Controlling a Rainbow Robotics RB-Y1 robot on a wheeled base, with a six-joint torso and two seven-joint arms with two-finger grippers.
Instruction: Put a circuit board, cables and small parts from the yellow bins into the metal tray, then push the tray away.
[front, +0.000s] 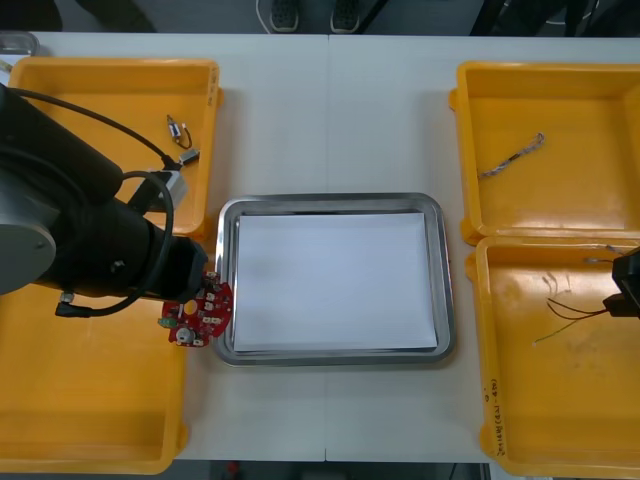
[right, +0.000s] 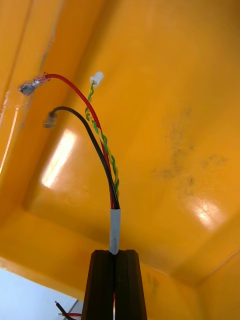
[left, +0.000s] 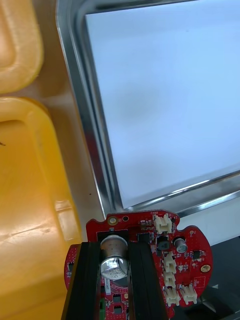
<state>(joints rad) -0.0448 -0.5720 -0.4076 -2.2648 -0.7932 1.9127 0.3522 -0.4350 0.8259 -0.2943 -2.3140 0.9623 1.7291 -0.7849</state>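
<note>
Holding circuit board (left: 176, 252), left gripper (left: 114, 251) hovers beside tray (front: 330, 203).

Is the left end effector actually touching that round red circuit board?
Touching. In the left wrist view the left end effector clamps the silver cylinder on the round red circuit board.

Beneath my work I see a pale surface (front: 300, 110) made of two panels meeting at a thin seam (front: 329, 120) that runs away from me, and a small grey object (front: 15, 43) sits cut off at its far left corner.
</note>
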